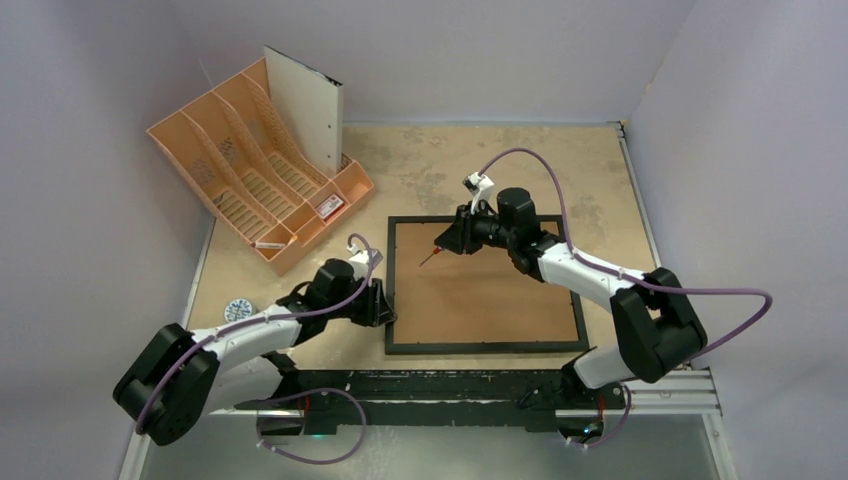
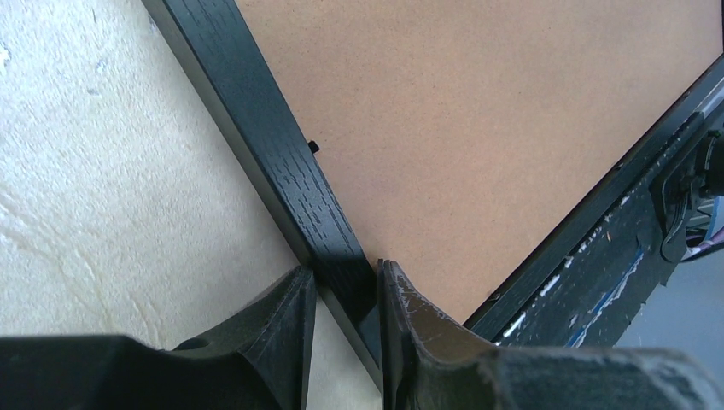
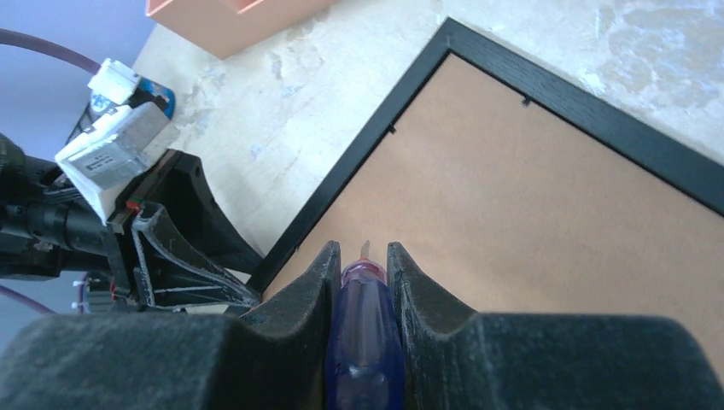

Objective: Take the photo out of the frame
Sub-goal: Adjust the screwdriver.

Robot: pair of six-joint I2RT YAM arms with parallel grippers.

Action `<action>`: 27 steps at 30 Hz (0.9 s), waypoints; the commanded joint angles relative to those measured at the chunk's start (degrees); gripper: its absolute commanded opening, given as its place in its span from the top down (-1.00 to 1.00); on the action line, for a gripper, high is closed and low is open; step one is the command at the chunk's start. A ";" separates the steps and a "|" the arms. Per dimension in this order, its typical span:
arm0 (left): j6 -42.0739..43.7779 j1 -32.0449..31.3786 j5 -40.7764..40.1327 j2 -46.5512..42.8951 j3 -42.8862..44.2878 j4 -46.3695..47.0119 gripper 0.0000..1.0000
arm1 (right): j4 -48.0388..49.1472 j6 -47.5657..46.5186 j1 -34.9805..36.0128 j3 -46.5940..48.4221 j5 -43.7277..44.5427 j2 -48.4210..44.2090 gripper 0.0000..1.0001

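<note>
Left gripper (image 2: 346, 275) pinches the frame (image 2: 282, 158) by its left rail. Right gripper (image 3: 364, 256), clamped on a blue-handled tool (image 3: 363, 350), aims it towards a tab (image 3: 391, 130) ahead.

Thin black frame (image 1: 486, 347) - flat, face down - brown fibreboard back (image 1: 480, 292) facing up.

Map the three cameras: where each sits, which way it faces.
Top external: above, behind the robot, looking down at the table; left arm and right arm show.
Left wrist: on the left gripper, facing along its fingers clamped on the frame rail.
Right wrist: on the right gripper, facing past its blue-handled tool at the backing board.
Shared: all three show the backing board.
</note>
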 commanded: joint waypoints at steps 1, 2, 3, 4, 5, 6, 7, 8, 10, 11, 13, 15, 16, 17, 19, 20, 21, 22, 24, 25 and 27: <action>1.89 -0.99 3.35 -2.35 -1.52 -4.78 0.97 | 6.31 1.11 -0.44 -0.86 -3.85 -0.44 1.00; 1.45 -1.03 3.27 -2.61 -1.60 -4.38 0.96 | 7.02 1.34 -0.43 -1.10 -4.02 -0.39 1.00; 0.79 -0.96 2.91 -2.79 -1.66 -4.14 0.95 | 7.67 1.76 -0.45 -1.13 -4.46 -0.12 1.00; 0.36 -0.95 2.53 -2.94 -1.70 -3.89 0.93 | 8.20 2.22 -0.45 -0.85 -4.80 0.21 1.00; -0.17 -0.95 2.24 -3.08 -1.78 -3.51 0.91 | 8.26 2.86 -0.27 -0.49 -4.86 0.56 1.00; -0.48 -1.03 2.02 -3.01 -1.91 -3.27 0.91 | 8.56 3.55 0.26 -0.51 -5.26 0.82 1.00; -0.65 -1.03 1.89 -2.93 -2.07 -3.01 0.92 | 8.92 3.94 0.94 -0.95 -4.95 0.59 1.00; -0.88 -0.96 1.70 -2.84 -2.18 -2.93 0.93 | 9.19 4.03 1.87 -1.64 -3.81 0.14 1.00; -1.24 -1.02 1.55 -2.71 -2.52 -2.57 0.93 | 9.39 3.67 4.26 -3.41 -1.36 -0.96 1.00; -1.52 -1.02 1.58 -2.72 -2.76 -2.38 0.94 | 9.93 3.81 4.97 -4.50 -0.32 -1.38 1.00; -2.27 -1.00 1.94 -3.02 -3.36 -1.53 0.93 | 13.12 5.14 5.69 -7.36 0.81 -2.13 1.00; -3.02 -0.99 2.26 -3.43 -3.71 -1.05 0.86 | 16.67 7.02 5.70 -9.61 1.37 -2.55 1.00; -3.22 -0.98 1.98 -3.67 -3.60 -1.35 0.75 | 17.31 7.51 5.70 -9.87 1.73 -2.53 1.00; -3.41 -0.95 1.57 -3.93 -3.39 -1.69 0.64 | 18.28 7.82 5.73 -9.84 2.22 -2.39 1.00; -3.63 -1.01 0.77 -4.90 -2.59 -2.79 0.30 | 19.82 8.33 5.71 -9.76 1.67 -1.90 1.00; -3.72 -1.03 0.28 -5.69 -2.01 -3.72 0.18 | 20.77 8.72 5.71 -10.19 1.18 -1.88 1.00; -3.78 -1.02 -0.34 -6.69 -1.32 -4.69 0.07 | 21.32 8.89 5.70 -10.69 0.26 -2.11 1.00; -3.76 -0.97 -1.17 -7.79 -0.25 -6.10 -0.01 | 21.64 8.82 5.70 -11.12 -0.33 -2.80 1.00; -3.18 -0.99 -1.92 -10.38 1.80 -10.10 -0.11 | 21.70 8.31 5.65 -11.62 -1.97 -4.06 1.00; -2.60 -0.98 -2.35 -11.74 3.00 -11.53 -0.15 | 21.70 7.70 5.68 -11.69 -4.00 -4.64 1.00; -1.00 -0.97 -2.96 -14.00 5.68 -13.47 -0.21 | 20.17 7.10 5.67 -11.37 -7.65 -5.70 1.00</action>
